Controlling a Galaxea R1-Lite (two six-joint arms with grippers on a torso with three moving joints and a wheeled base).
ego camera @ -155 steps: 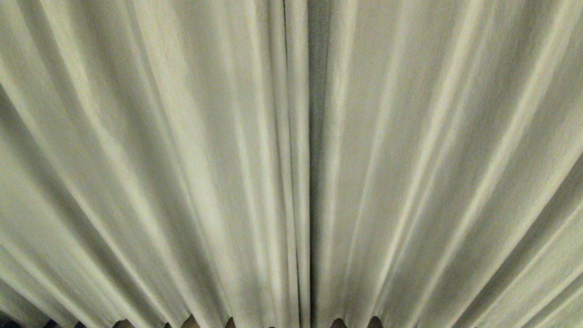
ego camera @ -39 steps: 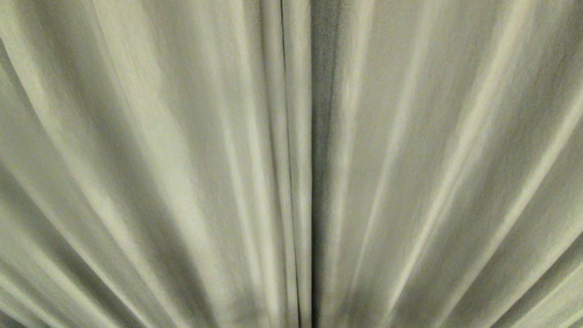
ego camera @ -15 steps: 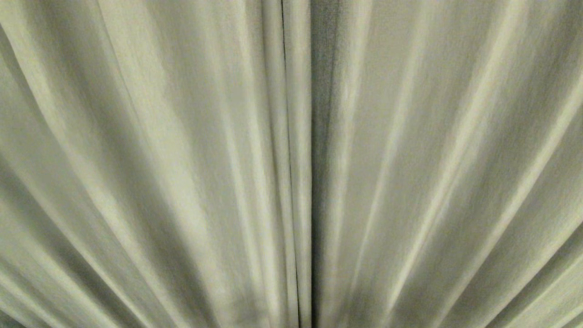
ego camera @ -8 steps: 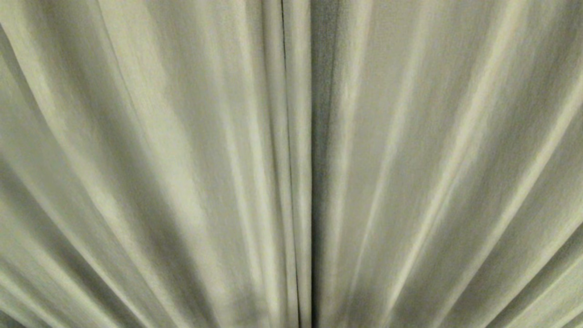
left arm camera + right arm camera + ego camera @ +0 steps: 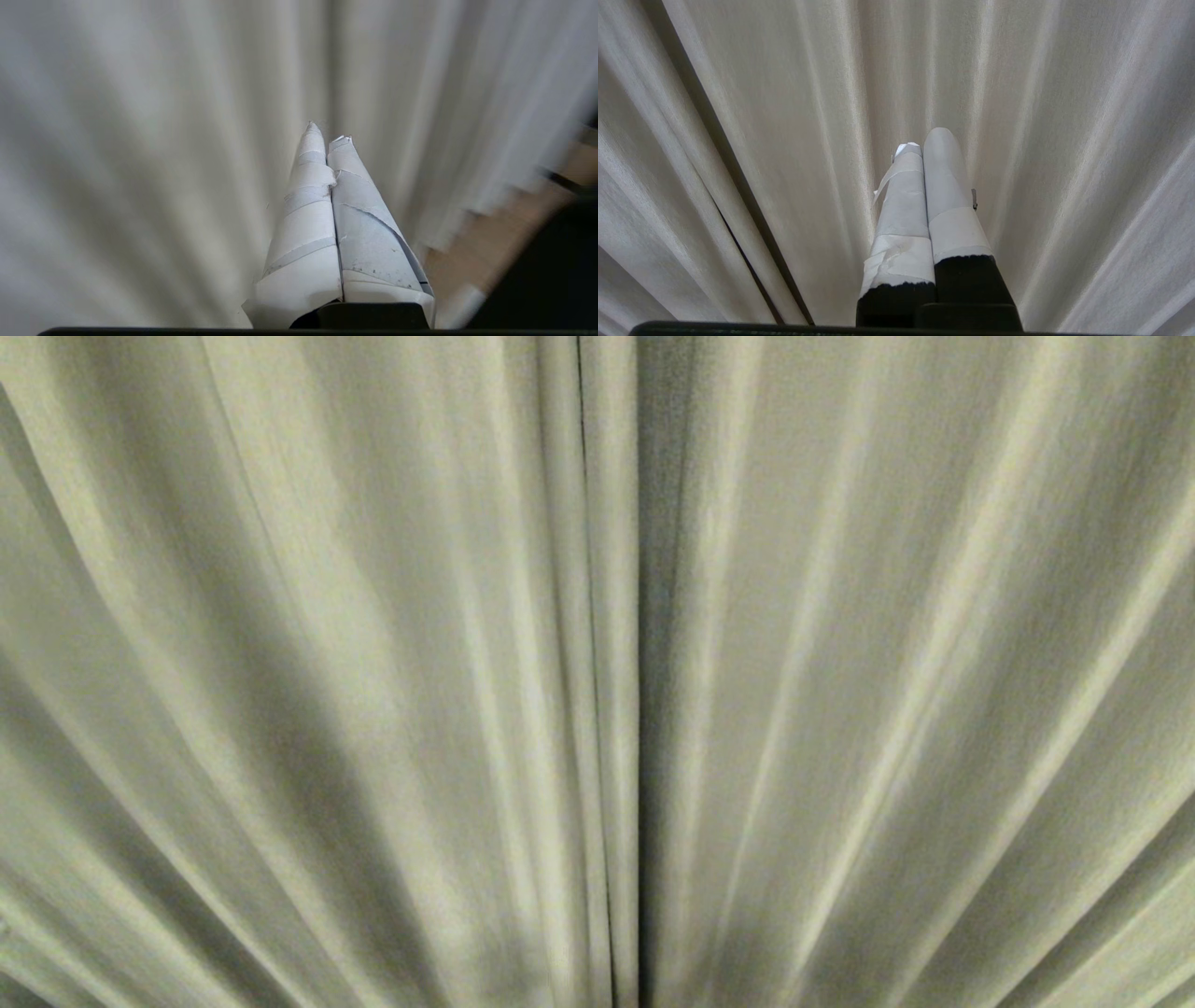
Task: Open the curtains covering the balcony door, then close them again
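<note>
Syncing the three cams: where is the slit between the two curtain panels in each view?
Head view: the slit runs top to bottom just right of centre, curtains still drawn.
Left wrist view: no slit can be made out; shut left gripper faces pleats.
Right wrist view: dark slanting line, beside the shut right gripper.
Shared landmark: the vertical pleats.

Pale cream, faintly greenish curtains (image 5: 373, 672) with long vertical pleats and shadowed folds

The curtains (image 5: 373, 672) show a slightly deeper shadow across the left panel's pleats — nothing more.
</note>
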